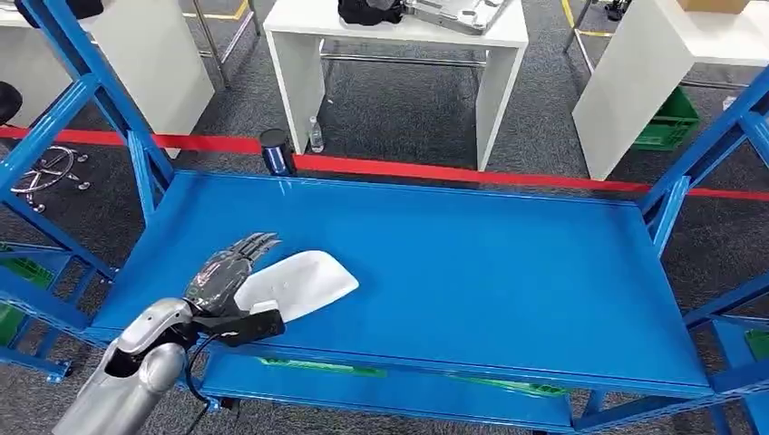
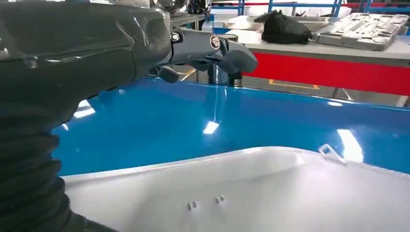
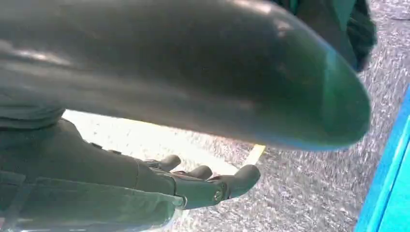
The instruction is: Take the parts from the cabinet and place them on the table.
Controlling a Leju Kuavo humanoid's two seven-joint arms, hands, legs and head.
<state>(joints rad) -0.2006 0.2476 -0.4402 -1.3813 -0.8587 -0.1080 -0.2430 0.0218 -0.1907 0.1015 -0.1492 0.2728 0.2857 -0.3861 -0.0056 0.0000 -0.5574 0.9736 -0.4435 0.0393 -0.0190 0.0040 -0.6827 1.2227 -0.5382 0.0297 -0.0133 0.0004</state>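
Observation:
A white moulded part [image 1: 304,283] lies flat on the blue cabinet shelf [image 1: 490,272], near its front left corner. My left hand [image 1: 227,276] reaches in along the part's left edge with its fingers stretched out straight; its wrist camera sits at the part's near end. In the left wrist view the fingers [image 2: 208,48] hover above the blue surface, clear of the white part [image 2: 266,193], and grip nothing. My right hand [image 3: 193,183] hangs over grey floor, loosely curled and holding nothing.
Blue uprights [image 1: 136,136] frame the shelf on both sides. Beyond a red barrier band [image 1: 453,172] stands a white table [image 1: 390,41] carrying a black bag and a grey tray. A dark cylinder [image 1: 275,149] and a bottle [image 1: 316,136] stand behind the shelf.

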